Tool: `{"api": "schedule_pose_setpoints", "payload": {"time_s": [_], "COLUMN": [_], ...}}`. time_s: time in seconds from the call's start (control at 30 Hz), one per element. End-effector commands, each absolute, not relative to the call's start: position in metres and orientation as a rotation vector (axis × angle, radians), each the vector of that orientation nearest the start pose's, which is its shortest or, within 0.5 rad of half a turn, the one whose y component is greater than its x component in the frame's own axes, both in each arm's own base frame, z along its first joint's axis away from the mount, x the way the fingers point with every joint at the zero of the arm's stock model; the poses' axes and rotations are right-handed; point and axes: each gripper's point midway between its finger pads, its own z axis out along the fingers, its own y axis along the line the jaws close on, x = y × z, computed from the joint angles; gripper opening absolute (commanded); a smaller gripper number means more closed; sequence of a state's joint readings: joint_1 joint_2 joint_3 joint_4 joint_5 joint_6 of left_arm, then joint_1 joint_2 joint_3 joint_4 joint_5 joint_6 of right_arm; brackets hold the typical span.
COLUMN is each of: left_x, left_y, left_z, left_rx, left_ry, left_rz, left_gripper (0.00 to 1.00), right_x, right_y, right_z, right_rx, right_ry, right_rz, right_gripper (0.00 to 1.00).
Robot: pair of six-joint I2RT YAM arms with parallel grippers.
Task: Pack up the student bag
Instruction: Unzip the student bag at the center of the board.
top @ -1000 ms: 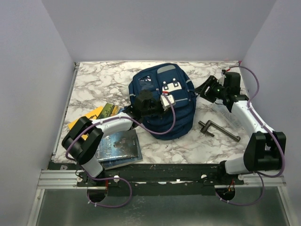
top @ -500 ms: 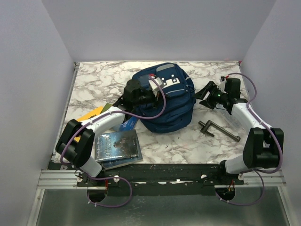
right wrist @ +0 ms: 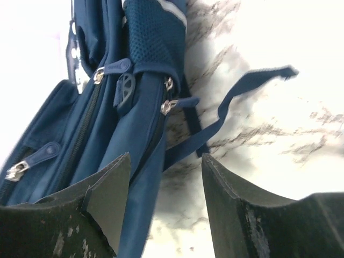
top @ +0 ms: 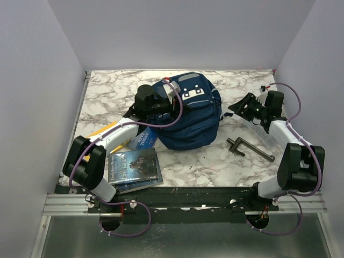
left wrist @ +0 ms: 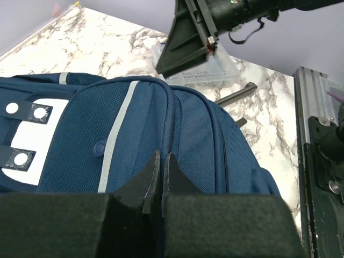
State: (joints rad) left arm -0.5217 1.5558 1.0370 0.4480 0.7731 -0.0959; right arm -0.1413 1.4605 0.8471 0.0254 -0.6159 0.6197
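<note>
Here, student bag point(top: 194, 122) front-up, lengthwise near-to-far

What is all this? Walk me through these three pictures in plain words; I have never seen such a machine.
These are two robot arms bolted at the near edge of a marble-patterned table, each ending in a two-finger hand. The wide picture looks down from above and behind them; the other two come from a small camera on each wrist. In the middle lies a navy backpack. By the left arm lie some books; by the right arm, a black metal tool. The left hand is pinched shut right at the backpack's fabric; whether it grips anything there cannot be told. The right hand stands open beside the backpack, holding nothing.
</note>
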Motion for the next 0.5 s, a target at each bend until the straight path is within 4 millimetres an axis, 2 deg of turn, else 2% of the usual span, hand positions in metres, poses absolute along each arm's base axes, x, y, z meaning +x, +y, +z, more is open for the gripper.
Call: {"api": "schedule_pose_setpoints", "payload": {"time_s": [0.0,0.07,0.13,0.23,0.3,0.37,0.47], "left_x": [0.318,0.320,0.324,0.325,0.328,0.329,0.333], "left_y": [-0.329,-0.324,-0.320,-0.317,-0.318,-0.319,-0.319], "left_z": [0.330,0.333,0.337,0.342,0.343,0.343,0.343], "left_rx": [1.034,1.058,1.077,1.113,1.114,1.119,1.113], "left_ry": [1.178,1.162,1.152,1.132,1.132,1.134,1.142], "left_rz": [-1.119,-1.132,-1.152,-1.179,-1.188,-1.201,-1.207], "left_gripper": [0.00,0.00,0.00,0.00,0.00,0.00,0.00], "right_x": [0.415,0.416,0.417,0.423,0.423,0.416,0.397], "right_y": [0.052,0.064,0.068,0.064,0.062,0.066,0.077], "right_z": [0.158,0.153,0.134,0.132,0.136,0.149,0.159], "right_rx": [0.129,-0.029,-0.136,-0.390,-0.482,-0.575,-0.723], "right_ry": [2.067,2.066,2.147,2.103,1.997,1.863,1.720], "right_rz": [0.733,0.801,0.832,0.754,0.662,0.612,0.590], "right_gripper": [0.60,0.60,0.58,0.56,0.56,0.57,0.59]}}
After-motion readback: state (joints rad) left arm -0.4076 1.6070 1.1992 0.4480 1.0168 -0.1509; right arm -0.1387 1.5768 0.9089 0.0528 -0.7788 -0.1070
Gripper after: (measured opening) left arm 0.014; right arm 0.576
